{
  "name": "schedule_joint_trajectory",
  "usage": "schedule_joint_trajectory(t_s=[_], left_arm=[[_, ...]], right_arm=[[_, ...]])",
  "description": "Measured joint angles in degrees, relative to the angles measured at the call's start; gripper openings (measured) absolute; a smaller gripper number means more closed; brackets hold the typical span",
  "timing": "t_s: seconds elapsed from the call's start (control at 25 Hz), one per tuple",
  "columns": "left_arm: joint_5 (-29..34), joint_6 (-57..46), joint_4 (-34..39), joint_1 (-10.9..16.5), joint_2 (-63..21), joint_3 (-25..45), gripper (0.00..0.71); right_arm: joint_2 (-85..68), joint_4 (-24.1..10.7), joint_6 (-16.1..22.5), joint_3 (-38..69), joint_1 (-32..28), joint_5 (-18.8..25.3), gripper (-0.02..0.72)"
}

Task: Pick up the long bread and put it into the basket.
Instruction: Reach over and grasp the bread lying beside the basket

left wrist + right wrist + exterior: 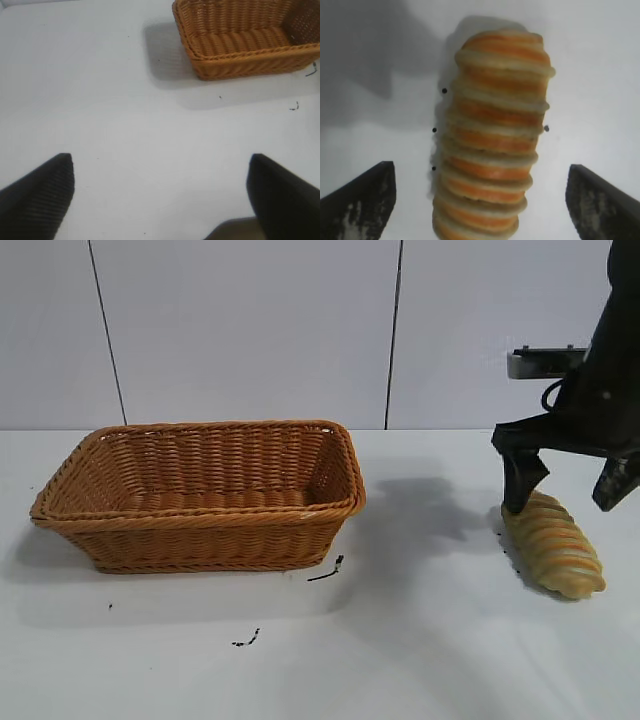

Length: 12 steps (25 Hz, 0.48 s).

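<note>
The long bread [555,545], tan with orange-brown ridges, lies on the white table at the right. My right gripper [560,506] hangs just above its far end, open, one finger on each side and neither touching the loaf. In the right wrist view the bread [495,140] runs between the wide-apart fingers [365,200] of the gripper [480,167]. The empty wicker basket [200,515] stands at the left of the table. My left gripper [161,157] is open over bare table, away from the basket [240,55], and is out of the exterior view.
Small black marks [326,570] lie on the table by the basket's front right corner, and more [247,638] sit nearer the front. A white wall stands behind the right arm. Bare white table spans between basket and bread.
</note>
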Motion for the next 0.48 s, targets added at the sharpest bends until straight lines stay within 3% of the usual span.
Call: schedule_joint_trajectory(t_s=[0.48], left_arm=[[0.0, 0.0, 0.0, 0.0, 0.0, 0.0, 0.696]], right_arm=[[1.4, 0.0, 0.0, -0.2, 0.0, -2.3, 0.621]])
